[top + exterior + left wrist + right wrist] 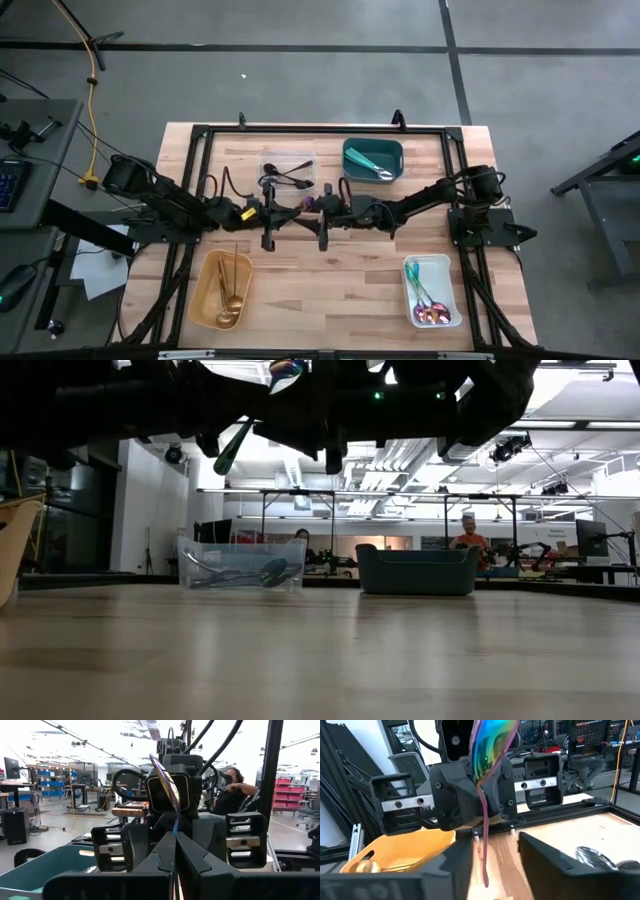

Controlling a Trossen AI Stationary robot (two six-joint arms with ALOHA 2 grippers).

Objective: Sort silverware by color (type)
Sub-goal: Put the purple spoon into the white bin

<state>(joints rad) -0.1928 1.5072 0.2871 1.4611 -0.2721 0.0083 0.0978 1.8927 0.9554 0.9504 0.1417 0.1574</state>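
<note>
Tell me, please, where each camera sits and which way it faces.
High view: above the table, looking straight down; both arms show, left gripper facing right gripper mid-table.
Low view: at table-top height, looking level across to the clear bin and teal bin; arms overhead.
Left wrist view: on the left wrist, facing the right arm; own fingers pinch the iridescent spoon.
Right wrist view: on the right wrist, facing the left arm; own fingers apart.
Shared: both wrist views show that spoon.
</note>
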